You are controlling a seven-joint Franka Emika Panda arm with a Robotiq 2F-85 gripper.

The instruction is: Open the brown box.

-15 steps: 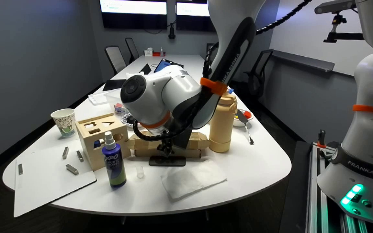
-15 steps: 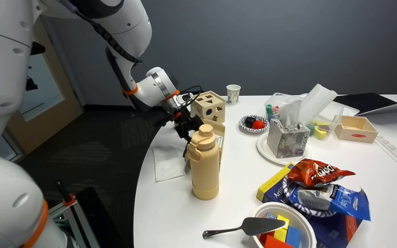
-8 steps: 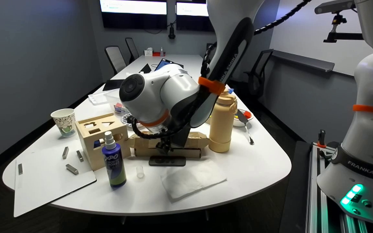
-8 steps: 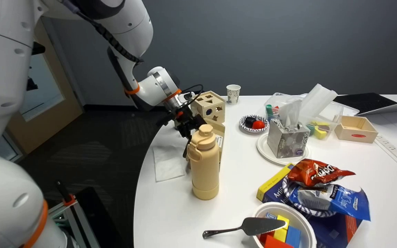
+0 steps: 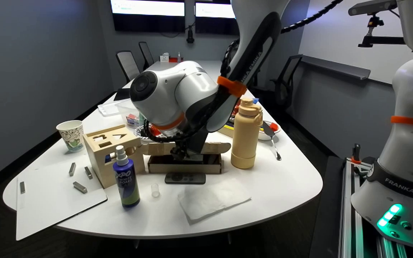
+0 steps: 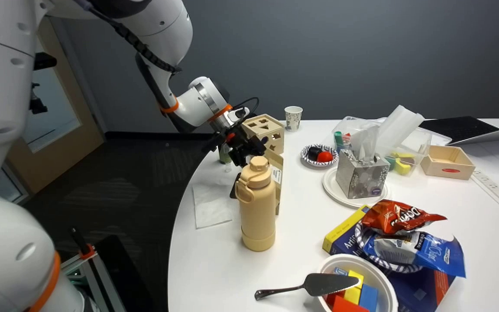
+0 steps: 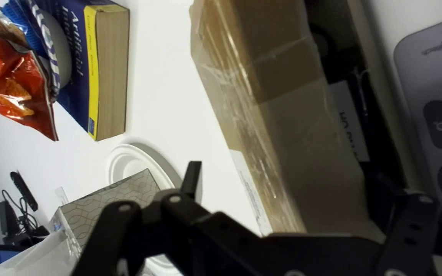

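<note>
The brown box (image 5: 185, 167) stands on the white table with its lid (image 5: 212, 148) raised and tilted back. Its dark inside shows, with a white label (image 7: 347, 119) in it. In the wrist view the taped lid (image 7: 313, 126) runs between the gripper's spread fingers. My gripper (image 7: 288, 174) is open; one finger (image 7: 192, 178) is beyond the lid's back side, the other is dark against the box's inside. Whether a finger touches the lid I cannot tell. In an exterior view the box (image 6: 278, 173) is partly hidden behind the tan bottle.
A tan bottle (image 5: 245, 138) stands close beside the box, and a wooden shape-sorter block (image 5: 115, 157) at its other end. A remote (image 5: 185, 178), a white cloth (image 5: 213, 199) and a spray bottle (image 5: 127, 182) are in front. A tissue box (image 6: 360, 175) stands farther off.
My gripper has risen and moved slightly back. The lid has swung up with this motion, and the dark inside of the box now shows in an exterior view.
</note>
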